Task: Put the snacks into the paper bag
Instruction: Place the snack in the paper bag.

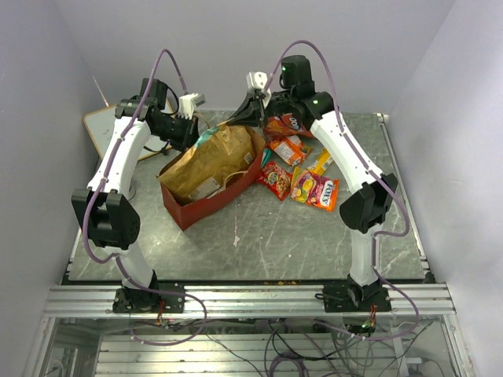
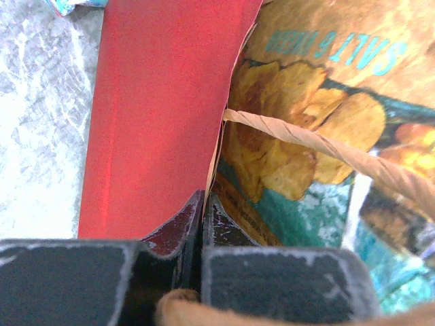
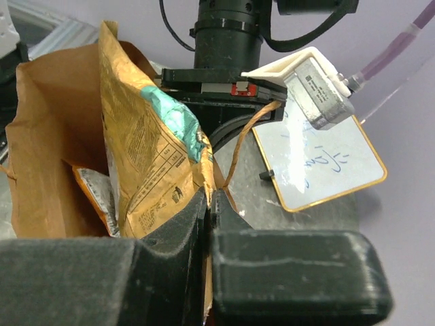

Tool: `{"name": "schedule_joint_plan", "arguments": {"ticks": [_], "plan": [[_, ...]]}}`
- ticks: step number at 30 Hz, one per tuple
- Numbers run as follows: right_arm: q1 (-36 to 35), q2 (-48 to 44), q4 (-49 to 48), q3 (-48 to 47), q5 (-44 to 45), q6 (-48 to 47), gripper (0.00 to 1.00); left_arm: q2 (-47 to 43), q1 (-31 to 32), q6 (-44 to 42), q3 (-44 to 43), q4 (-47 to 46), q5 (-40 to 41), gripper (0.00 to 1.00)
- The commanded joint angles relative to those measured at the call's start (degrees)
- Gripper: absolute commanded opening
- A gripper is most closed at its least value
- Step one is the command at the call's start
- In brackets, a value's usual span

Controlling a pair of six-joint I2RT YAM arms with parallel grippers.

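The red paper bag [image 1: 212, 206] stands mouth-up left of centre, with its brown inside showing in the right wrist view [image 3: 54, 136]. A large tan-gold snack bag [image 1: 212, 157] sticks out of it, also showing in the left wrist view [image 2: 306, 136] and the right wrist view [image 3: 143, 149]. My left gripper [image 1: 191, 138] is shut on the bag's left rim [image 2: 202, 204]. My right gripper [image 1: 240, 118] is shut on the top edge of the tan-gold snack bag. Several small red, orange and yellow packets [image 1: 302, 169] lie on the table right of the bag.
A white writing board [image 1: 98, 126] leans at the back left, also in the right wrist view [image 3: 326, 163]. A twisted paper handle [image 2: 319, 146] crosses the bag's mouth. The enclosure walls stand close on both sides.
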State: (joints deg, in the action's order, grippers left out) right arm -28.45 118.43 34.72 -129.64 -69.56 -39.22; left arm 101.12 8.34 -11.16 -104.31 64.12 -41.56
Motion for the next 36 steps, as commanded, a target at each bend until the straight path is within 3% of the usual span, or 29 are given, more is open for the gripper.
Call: {"name": "schedule_joint_plan", "arguments": {"ticks": [1,4,6,16,20,28,36], "plan": [[1.8,1.1,-14.6,-2.7,-7.5,13.7,0.00,-0.8,0.2,0.1,-0.5,-1.2,-0.1,0.10],[2.4,1.3,-19.6,-2.7,-10.0,18.9,0.00,-0.8,0.2,0.1,-0.6,-1.1,0.0,0.09],[2.7,1.3,-17.9,-3.2,-10.4,16.6,0.00,-0.8,0.2,0.3,-0.6,-1.4,0.0,0.09],[4.0,-1.2,3.8,0.2,-7.2,-9.6,0.00,-0.6,0.2,0.3,-1.0,-1.2,0.1,0.08],[4.2,-2.3,9.2,2.1,-4.8,-16.5,0.06,-0.2,0.2,0.4,-1.4,-1.0,0.0,0.08],[4.5,-5.6,11.7,4.4,-2.3,-18.8,0.24,0.0,0.2,0.4,-1.8,-1.1,-0.1,0.08],[4.3,-7.7,12.0,5.5,0.1,-16.1,0.32,-1.3,0.2,1.6,-0.6,-2.6,-0.5,0.08]]}}
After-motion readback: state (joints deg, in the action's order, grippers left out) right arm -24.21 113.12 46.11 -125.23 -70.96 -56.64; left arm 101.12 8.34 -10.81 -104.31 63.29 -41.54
